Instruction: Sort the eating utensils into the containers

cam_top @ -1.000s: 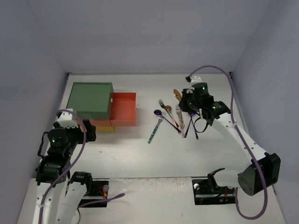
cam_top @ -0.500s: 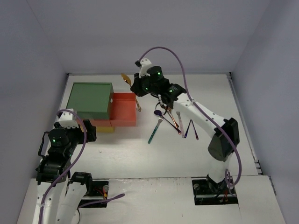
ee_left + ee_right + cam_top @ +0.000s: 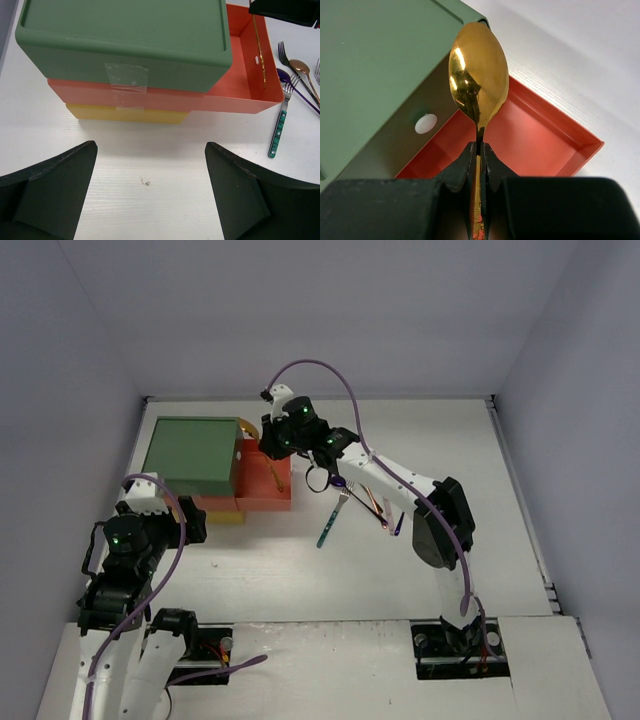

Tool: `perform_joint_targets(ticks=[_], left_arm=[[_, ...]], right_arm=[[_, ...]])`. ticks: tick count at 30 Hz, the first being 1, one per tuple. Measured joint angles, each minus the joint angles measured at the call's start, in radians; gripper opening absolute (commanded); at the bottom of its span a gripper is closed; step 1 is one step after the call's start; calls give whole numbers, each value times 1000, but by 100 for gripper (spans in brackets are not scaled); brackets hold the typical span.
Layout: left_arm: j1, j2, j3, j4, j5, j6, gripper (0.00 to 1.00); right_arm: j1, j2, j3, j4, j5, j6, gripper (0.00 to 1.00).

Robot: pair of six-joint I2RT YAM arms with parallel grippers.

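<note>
One polished gold spoon (image 3: 479, 75), mirror-bright with an oval bowl, sits clamped at its neck between the closed fingers of my right gripper (image 3: 479, 150). I hold it above the shallow orange-red drawer (image 3: 540, 145), which projects from under the green-topped drawer unit (image 3: 195, 450). Its long axis is steeply tilted: the bowl points up toward the unit's green corner and the handle points down into that drawer. I cannot tell whether it touches. My left gripper (image 3: 150, 170), on the drawer's near side, stands wide apart and bare.
</note>
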Motion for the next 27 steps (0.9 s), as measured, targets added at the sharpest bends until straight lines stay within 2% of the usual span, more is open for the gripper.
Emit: perform_joint_targets(ticks=[13,21,23,27], left_arm=[[0,4,0,0,0,0,87],[0,14,0,0,0,0,87],[0,17,0,0,0,0,87],[0,19,0,0,0,0,87]], right_arm=[[0,-7,-124,16,-1,-10,0],[0,-29,-133,-16,13,-43,0],[1,-35,-133,-25,17,-49,7],[8,-37,-132,-44,18,-65,33]])
